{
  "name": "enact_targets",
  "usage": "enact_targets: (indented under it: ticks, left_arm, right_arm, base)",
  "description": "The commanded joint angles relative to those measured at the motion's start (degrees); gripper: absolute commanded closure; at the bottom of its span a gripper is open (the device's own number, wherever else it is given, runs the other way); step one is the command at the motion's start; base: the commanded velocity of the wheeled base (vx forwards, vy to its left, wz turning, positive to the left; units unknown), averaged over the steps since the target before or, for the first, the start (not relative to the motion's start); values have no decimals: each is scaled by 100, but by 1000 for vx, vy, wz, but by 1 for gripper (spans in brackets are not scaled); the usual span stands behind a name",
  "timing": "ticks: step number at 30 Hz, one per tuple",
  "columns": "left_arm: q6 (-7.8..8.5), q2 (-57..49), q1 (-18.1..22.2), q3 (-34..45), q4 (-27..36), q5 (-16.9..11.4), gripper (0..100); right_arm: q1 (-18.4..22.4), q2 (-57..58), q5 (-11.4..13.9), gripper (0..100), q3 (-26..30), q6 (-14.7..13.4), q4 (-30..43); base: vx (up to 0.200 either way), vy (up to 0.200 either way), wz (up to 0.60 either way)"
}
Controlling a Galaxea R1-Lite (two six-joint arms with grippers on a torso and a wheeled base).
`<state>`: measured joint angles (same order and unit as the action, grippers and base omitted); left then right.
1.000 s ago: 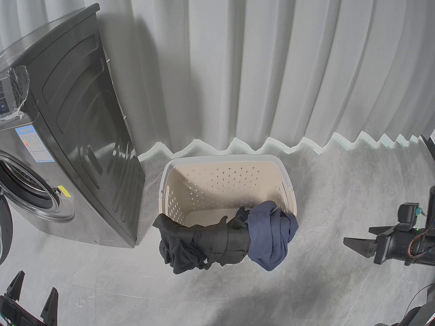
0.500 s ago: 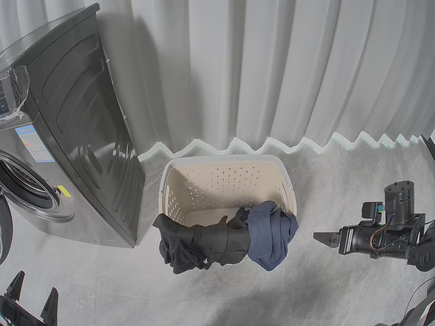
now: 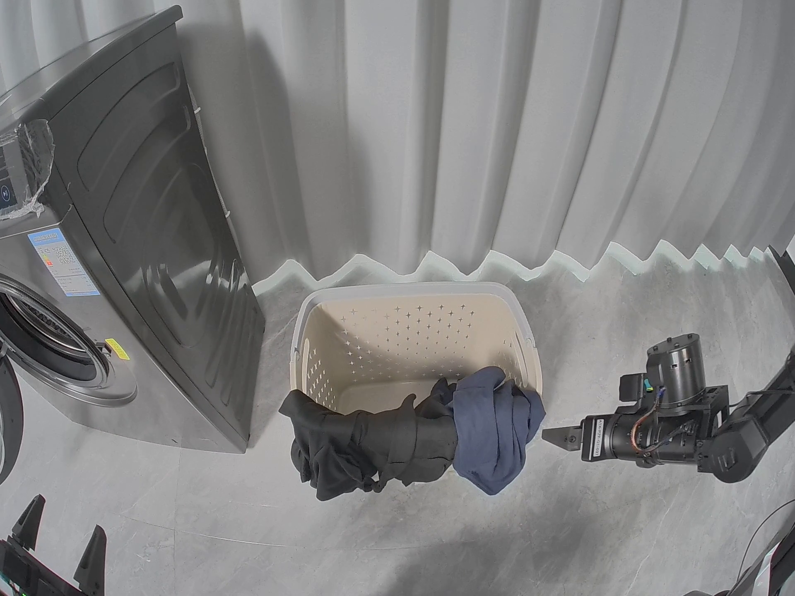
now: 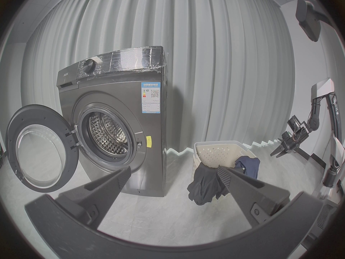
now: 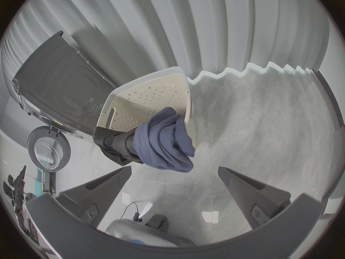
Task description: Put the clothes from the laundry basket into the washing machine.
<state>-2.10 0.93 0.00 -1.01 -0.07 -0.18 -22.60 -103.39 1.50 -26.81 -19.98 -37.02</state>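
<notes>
- A cream laundry basket point(image 3: 406, 290) with perforated walls stands on a pale grey marbled floor point(image 3: 646, 316).
- A white pleated curtain point(image 3: 455, 109) hangs behind the basket.
- Two pieces of clothing hang over the basket's near rim, mostly draped down its outer wall.
- The dark garment point(image 3: 364, 449), black or charcoal, lies bunched along the left and middle of that near rim. It droops lowest at the basket's near left corner.
- The blue garment point(image 3: 493, 432) hangs at the near right corner of the basket. It touches and partly overlaps the dark garment beside it.
- The right gripper point(image 3: 553, 438) is tilted steeply down just to the right of the basket, pointing at the blue garment. It is close to the cloth but apart from it. In the right wrist view its two fingers are spread wide and grasp nothing, and the blue garment is seen ahead between them.
- A dark grey washing machine point(image 3: 141, 233) stands just left of the basket.
- Its round door point(image 4: 39, 148) is swung fully open on the side away from the basket. The steel drum point(image 4: 107, 133) shows through the opening.
- The left gripper point(image 3: 65, 527) sits low, well to the near left of the basket and in front of the washing machine. Its fingers are parted and it grips nothing.
</notes>
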Motion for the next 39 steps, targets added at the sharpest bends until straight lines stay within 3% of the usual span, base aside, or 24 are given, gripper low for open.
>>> enact_targets:
  ticks: [1,9,21,26,39]
  left_arm:
    - [-1,-84,0,92,-1,1,0]
    - [-1,-84,0,92,-1,1,0]
    - [-1,-84,0,92,-1,1,0]
    - [-1,-84,0,92,-1,1,0]
    - [-1,-84,0,92,-1,-8,0]
  right_arm:
    - [-34,-797,8,0,-141,-6,-420]
    - [-324,-1456,8,0,-202,12,-1114]
    - [-421,-2124,-44,0,-826,20,-1132]
    - [-429,-2309,-229,0,-1028,38,-1132]
    - [-385,-2537,-247,0,-1389,56,-1140]
  base:
    - [0,0,0]
    - [0,0,0]
    - [0,0,0]
    - [0,0,0]
    - [0,0,0]
